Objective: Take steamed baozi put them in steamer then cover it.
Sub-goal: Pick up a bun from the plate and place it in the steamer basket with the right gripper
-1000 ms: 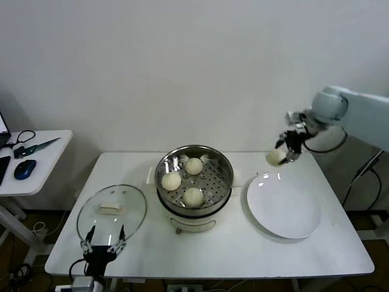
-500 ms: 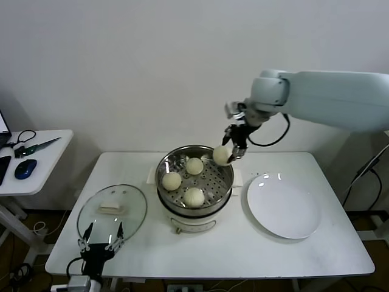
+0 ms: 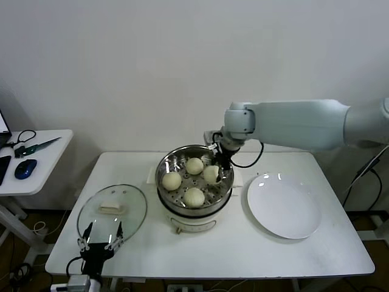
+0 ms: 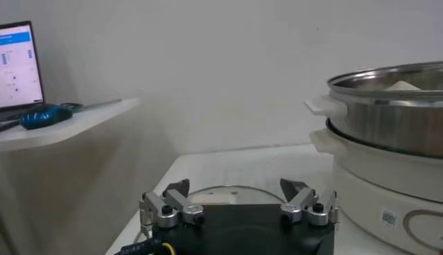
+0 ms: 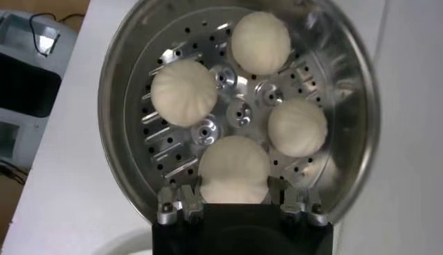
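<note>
The right gripper (image 5: 234,205) reaches into the steamer (image 3: 223,165), its fingertips partly hidden behind the baozi (image 5: 234,170) pinched between them, low over the perforated floor. Three more baozi (image 5: 184,92) sit on that floor, apart from each other. The left gripper (image 4: 237,199) hovers by the table's near edge over the glass lid (image 3: 112,210), jaws spread; that lid is largely hidden in its wrist view

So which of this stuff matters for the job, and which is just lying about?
Job:
- four baozi, one in the right gripper
- steamer
- glass lid, by the open left gripper
- white plate

Lying about:
- mouse, cables on side table
</note>
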